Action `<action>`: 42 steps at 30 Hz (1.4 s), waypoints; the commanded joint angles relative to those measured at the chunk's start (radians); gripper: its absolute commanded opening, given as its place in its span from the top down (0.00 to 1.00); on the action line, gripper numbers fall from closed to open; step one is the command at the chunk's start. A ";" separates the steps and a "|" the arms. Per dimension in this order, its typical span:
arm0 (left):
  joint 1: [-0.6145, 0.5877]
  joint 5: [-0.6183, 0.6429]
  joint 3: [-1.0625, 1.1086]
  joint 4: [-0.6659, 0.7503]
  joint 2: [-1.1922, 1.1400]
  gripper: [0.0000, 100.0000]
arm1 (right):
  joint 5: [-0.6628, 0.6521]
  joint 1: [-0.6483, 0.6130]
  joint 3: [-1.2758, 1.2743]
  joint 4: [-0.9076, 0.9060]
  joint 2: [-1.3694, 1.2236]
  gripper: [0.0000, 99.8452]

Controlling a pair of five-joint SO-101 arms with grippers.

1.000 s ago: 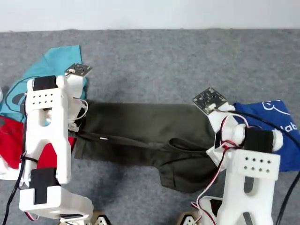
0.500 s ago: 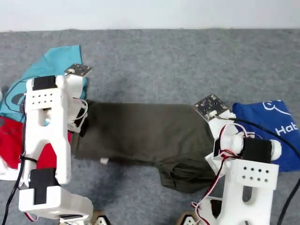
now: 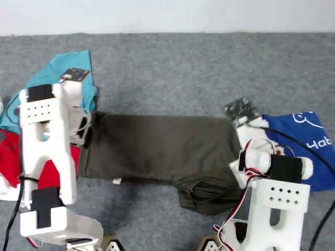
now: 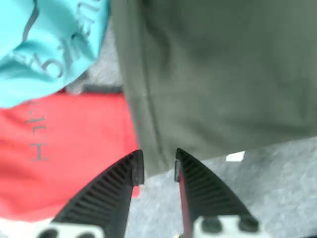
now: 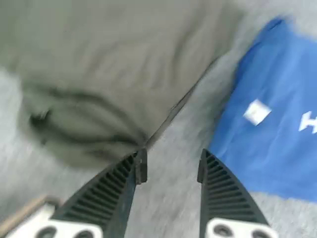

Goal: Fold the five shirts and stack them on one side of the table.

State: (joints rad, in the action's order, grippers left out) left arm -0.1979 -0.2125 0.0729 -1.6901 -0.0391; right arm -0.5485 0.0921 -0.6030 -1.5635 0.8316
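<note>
Lengthwise across the middle of the grey felt surface a folded olive-green fabric shirt is laid; the left pincer is held released at its left edge, the right pincer released between it and a blue fabric shirt

Your high camera looks down over the table; both wrist cameras peer close at its olive shirt.

Setting: robotics lab bench. Evidence: grey felt table, white wall, white left arm, right arm.
</note>
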 commanded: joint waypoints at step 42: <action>0.278 0.011 -0.157 0.218 -0.470 0.89 | -0.727 0.033 -0.307 0.154 -0.059 0.89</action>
State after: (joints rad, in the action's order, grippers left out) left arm 0.0829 -0.1926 -0.0545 -1.5167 -0.5424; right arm -1.2620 0.1381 -0.8899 -1.4760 0.7641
